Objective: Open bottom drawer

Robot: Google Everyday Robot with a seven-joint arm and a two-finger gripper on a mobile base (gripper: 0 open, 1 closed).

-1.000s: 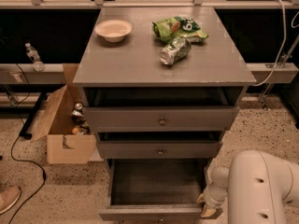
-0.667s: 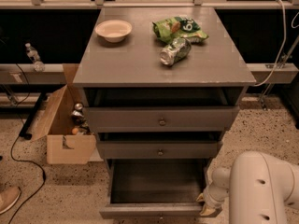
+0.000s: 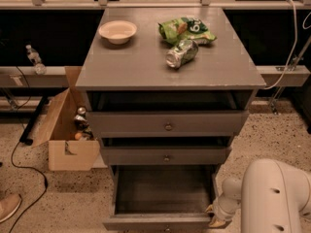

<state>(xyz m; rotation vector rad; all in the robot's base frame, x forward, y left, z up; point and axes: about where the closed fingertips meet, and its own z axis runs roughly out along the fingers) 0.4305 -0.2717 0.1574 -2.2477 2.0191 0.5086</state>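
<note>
- Gripper (image 3: 216,217) sat at five o'clock, by the bottom drawer (image 3: 146,223) front's right corner; whether it gripped was unclear.
- Careless retreat could have nudged the open drawer shut.

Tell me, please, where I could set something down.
Bare: the cabinet top in front of the bowl, left of the can; inside the bottom drawer. Crowded: back right, chip bag. The gripper is at the drawer's front right corner.
</note>
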